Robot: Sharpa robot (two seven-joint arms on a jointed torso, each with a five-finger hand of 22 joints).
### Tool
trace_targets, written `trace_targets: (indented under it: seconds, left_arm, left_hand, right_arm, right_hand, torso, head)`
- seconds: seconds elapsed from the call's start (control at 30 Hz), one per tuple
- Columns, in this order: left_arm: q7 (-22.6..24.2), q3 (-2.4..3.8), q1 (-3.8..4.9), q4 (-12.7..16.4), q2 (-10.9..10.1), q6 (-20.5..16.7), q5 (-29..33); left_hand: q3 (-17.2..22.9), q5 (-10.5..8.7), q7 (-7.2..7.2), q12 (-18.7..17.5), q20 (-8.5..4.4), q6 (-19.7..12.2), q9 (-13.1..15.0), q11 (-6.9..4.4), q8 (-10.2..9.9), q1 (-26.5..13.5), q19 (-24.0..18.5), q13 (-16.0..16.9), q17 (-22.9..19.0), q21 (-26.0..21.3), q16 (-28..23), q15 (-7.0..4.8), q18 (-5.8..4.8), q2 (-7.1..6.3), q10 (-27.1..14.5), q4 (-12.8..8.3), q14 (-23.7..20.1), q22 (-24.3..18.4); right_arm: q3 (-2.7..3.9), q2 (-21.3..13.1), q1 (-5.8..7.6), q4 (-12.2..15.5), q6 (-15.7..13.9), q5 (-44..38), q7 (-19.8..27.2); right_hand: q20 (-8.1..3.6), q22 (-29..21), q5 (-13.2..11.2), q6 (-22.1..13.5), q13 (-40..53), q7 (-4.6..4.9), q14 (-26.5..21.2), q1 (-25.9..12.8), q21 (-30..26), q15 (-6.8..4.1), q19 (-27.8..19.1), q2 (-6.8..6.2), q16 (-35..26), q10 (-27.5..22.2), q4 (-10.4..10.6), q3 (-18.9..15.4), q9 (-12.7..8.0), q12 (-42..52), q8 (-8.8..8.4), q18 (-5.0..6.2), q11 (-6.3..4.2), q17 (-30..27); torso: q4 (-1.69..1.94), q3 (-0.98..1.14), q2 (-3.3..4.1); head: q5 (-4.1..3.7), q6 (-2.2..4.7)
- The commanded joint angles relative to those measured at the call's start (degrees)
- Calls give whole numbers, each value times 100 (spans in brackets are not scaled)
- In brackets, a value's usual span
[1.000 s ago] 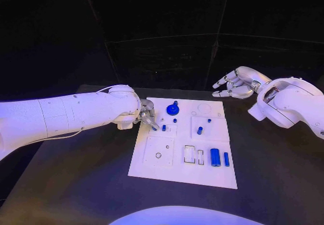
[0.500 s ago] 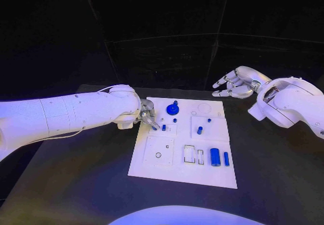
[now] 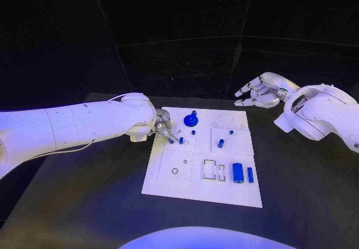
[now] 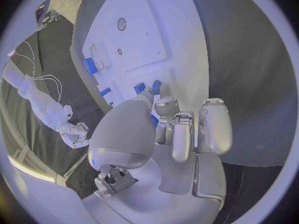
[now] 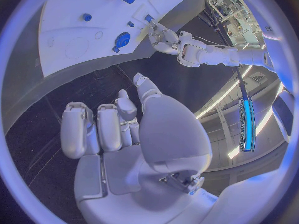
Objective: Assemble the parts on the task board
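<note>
The white task board (image 3: pixel 168 187) lies mid-table with several blue parts on it. These include a round knob (image 3: pixel 191 120), a small peg (image 3: pixel 180 140), a short piece (image 3: pixel 221 143), a thick cylinder (image 3: pixel 238 173) and a thin bar (image 3: pixel 250 175). My left hand (image 3: pixel 164 130) reaches over the board's left edge, its fingertips (image 4: pixel 163 92) right at the small peg (image 4: pixel 156 86). I cannot tell whether it pinches the peg. My right hand (image 3: pixel 256 92) hangs above the table beyond the board's far right corner, fingers curled, holding nothing (image 5: pixel 118 119).
Raised white plates with holes and slots sit on the board (image 3: pixel 176 167). Black table (image 3: pixel 82 197) surrounds the board on all sides. My left forearm (image 3: pixel 74 127) crosses the table's left half.
</note>
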Motion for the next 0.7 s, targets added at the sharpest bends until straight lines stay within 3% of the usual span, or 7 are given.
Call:
trace_targets:
  seconds: [0.03, 0.7]
  left_arm:
    - [-60, -12, -10, -21, 9, 99, -42]
    - [-60, -12, -9, -65, 48, 74, -42]
  left_hand:
    - [-32, 20, 17, 24, -23, 21, 3, -9, -28, -63, 28, 6, 1509, 33, 18, -46, -53, -5, 49, 34, 594, 8]
    - [-398, 20, 6, 43, -31, 57, 78, -18, 36, -303, 37, 4, 1509, 34, 18, -53, -56, -112, 76, 214, 594, 28]
  right_arm:
    - [3, -2, 13, 17, 1, -13, 53]
    - [3, -6, 13, 40, -40, -13, 85]
  right_hand:
    - [1, 156, -6, 29, 2, -5, 191, 0, -21, -55, -49, 33, -33, -23, 31, 7, -3, -8, 38, 71, -13, -2]
    - [1, 154, -4, 34, 2, -6, 190, -7, -24, -56, -50, 35, -41, -21, 38, 5, -2, -8, 42, 71, -13, -10]
  torso:
    - [-3, -1, 0]
    - [5, 0, -1]
  head:
    - [1, 5]
    - [-25, 3]
